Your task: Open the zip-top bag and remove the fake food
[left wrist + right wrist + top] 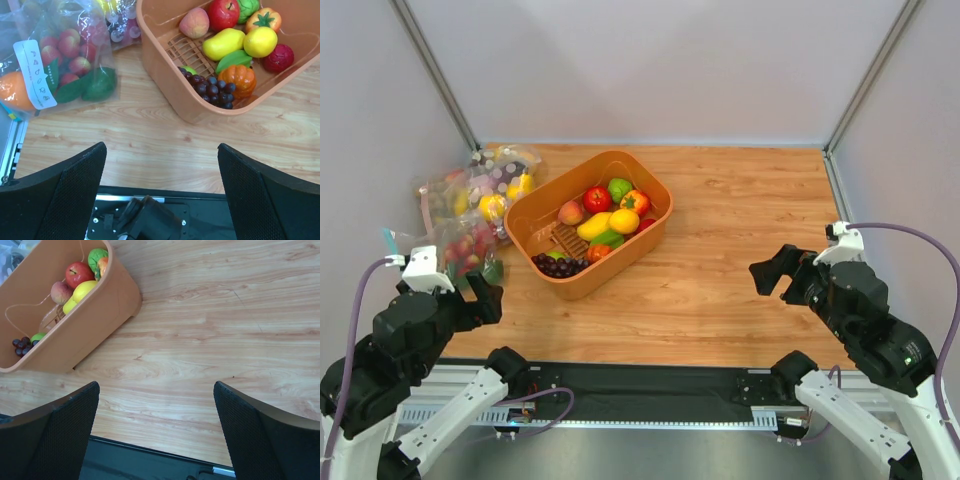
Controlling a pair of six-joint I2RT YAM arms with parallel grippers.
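Note:
The zip-top bag (55,65) lies on the table at the far left, clear and crinkly with a white label. Inside it I see an orange (14,92), a dark green fruit (97,84) and several red strawberry pieces (67,47). It also shows in the top view (460,250), just ahead of my left gripper (485,300). My left gripper (160,155) is open and empty, hovering near the table's front edge, below and right of the bag. My right gripper (770,272) is open and empty over bare wood at the right; it also shows in the right wrist view (156,392).
An orange basket (525,215) holds a tomato, apple, lemon, pepper, mango and purple grapes (558,266); its rim also shows in the left wrist view (165,85) and the right wrist view (95,305). More clear bags of food (490,185) are piled at the far left. White walls enclose the table.

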